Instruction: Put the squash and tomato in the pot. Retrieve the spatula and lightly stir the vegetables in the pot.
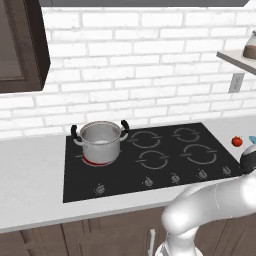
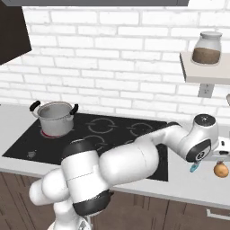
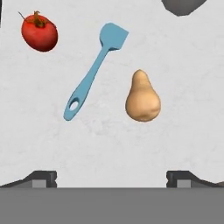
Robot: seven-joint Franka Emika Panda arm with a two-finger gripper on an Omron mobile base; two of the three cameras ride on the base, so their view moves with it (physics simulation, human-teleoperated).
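Seen from the hand, tomato (image 3: 39, 33) left of the spatula (image 3: 94, 70) on the pale desk (image 3: 183, 57), squash (image 3: 142, 97) just right of the spatula, none touching, pincer (image 3: 112, 177) spread wide and empty above them, pot (image 1: 100, 141) on the stove's left burner, well apart.

No words, brand names or numbers can be read anywhere in these views. The black cooktop (image 1: 150, 160) carries white ring marks over its burners and a row of small knobs along its front edge (any markings beside them are too small to make out). The glass jar (image 2: 207, 47) on the wall shelf (image 2: 204, 72) and the steel pot (image 1: 100, 142) bear no label.
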